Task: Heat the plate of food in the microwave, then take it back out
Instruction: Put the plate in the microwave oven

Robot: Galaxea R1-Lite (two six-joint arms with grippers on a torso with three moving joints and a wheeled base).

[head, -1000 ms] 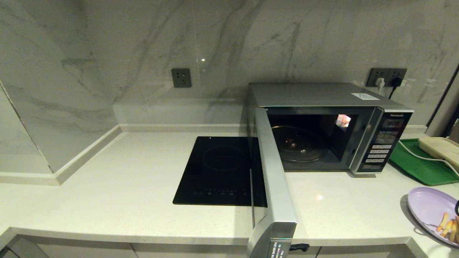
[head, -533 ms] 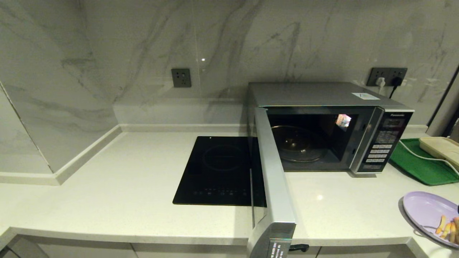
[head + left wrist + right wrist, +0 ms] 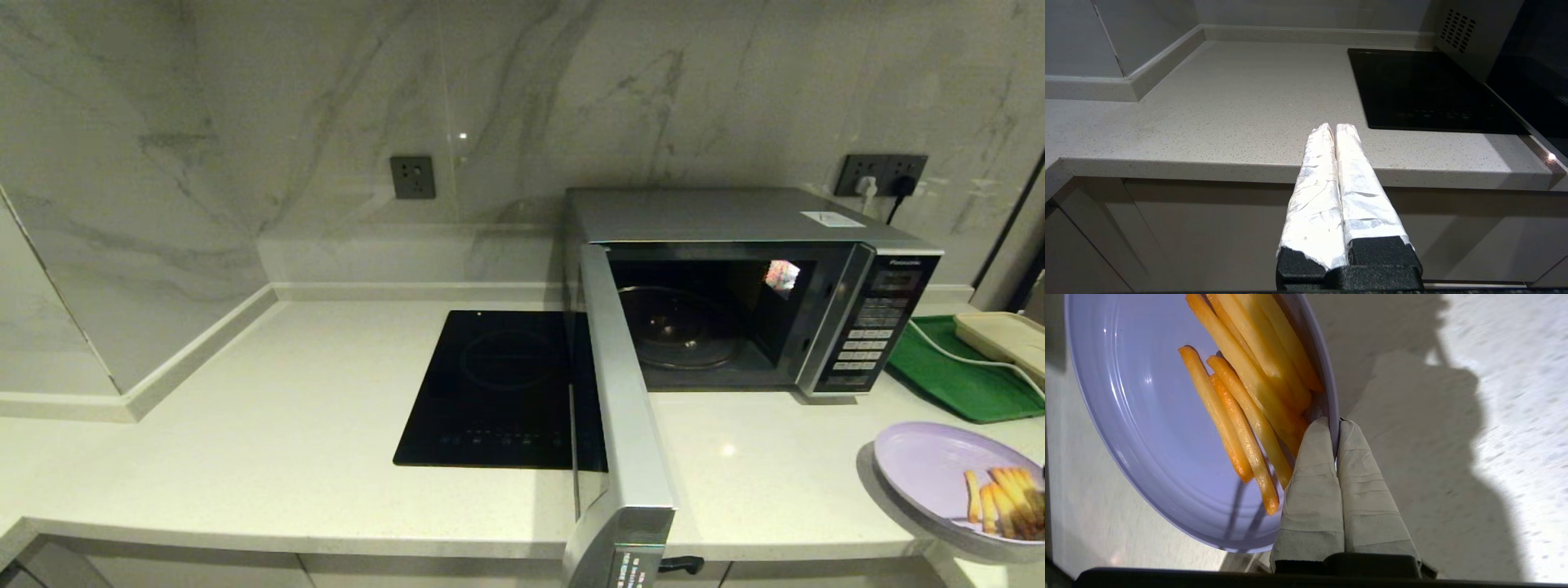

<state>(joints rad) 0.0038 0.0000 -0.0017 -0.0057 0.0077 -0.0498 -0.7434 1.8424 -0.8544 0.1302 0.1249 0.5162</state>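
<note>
Plate of food (image 3: 931,469): the head view's right edge is cutting off its far side.
Right claw (image 3: 1336,424): staying out of the head view.
Green tray (image 3: 947,371): running past the right edge.
Microwave (image 3: 735,216) button labels: too small to read.

Location: domestic kitchen, worktop area.

A pale speckled stone bench (image 3: 286,425) runs along a wall clad in grey-veined marble slabs (image 3: 326,106), with cabinet fronts (image 3: 1208,228) below its front edge. A flat black glass cooktop (image 3: 490,384) is set flush into the bench. Beside it stands the microwave (image 3: 751,286), door swung open, glass turntable visible inside. Wall sockets (image 3: 412,177) are mounted above the bench; plugs occupy the pair behind the microwave. A green tray (image 3: 955,376) lies at the right end, where the right claw holds the plate of food (image 3: 939,469) above the bench.
</note>
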